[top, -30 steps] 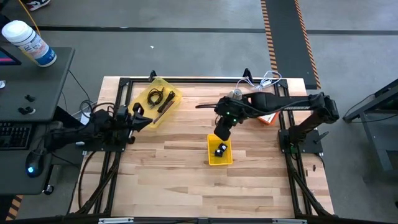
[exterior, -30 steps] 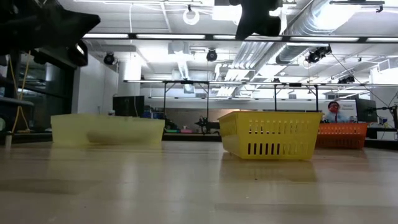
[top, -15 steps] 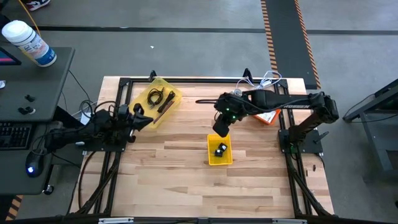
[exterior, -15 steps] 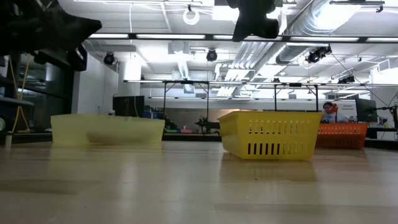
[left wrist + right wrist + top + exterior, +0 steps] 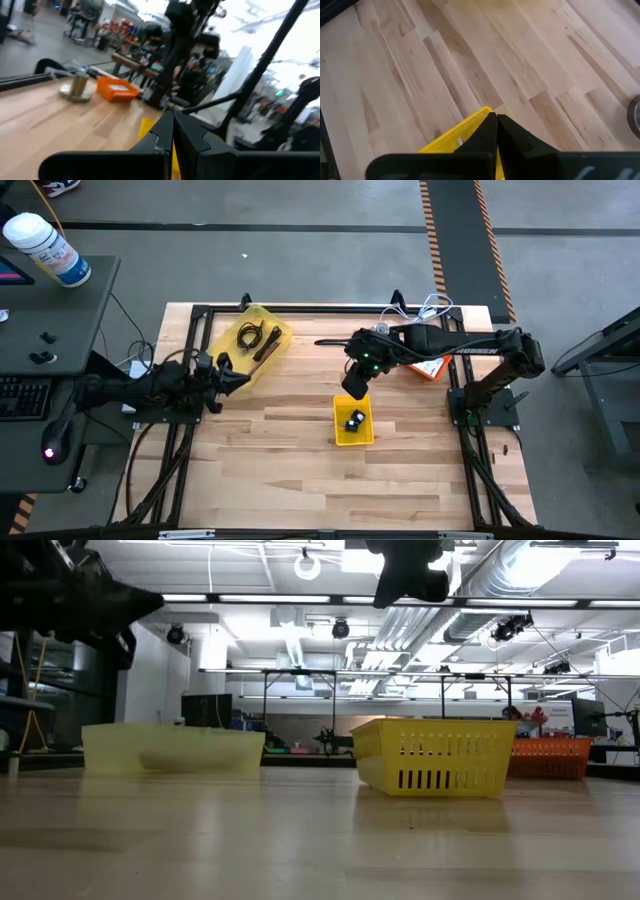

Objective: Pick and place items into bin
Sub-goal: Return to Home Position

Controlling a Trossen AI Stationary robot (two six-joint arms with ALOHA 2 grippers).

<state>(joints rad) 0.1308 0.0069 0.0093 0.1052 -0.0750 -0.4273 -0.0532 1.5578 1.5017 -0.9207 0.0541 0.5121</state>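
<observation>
While the left fingers (image 5: 161,140) sit clenched empty, the right fingers (image 5: 487,133) hover likewise by the yellow basket (image 5: 338,425).

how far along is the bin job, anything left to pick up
Done: black cables lie in the light yellow bin, and small black blocks sit in the yellow basket. In hand: nothing; the left tool and right tool are both shut and empty. Left: probably only parking the arms; a metal cylinder on a round base and an orange box stand outside the bins.

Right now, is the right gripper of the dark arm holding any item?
No, the right gripper is shut with nothing between its dark fingers.
</observation>
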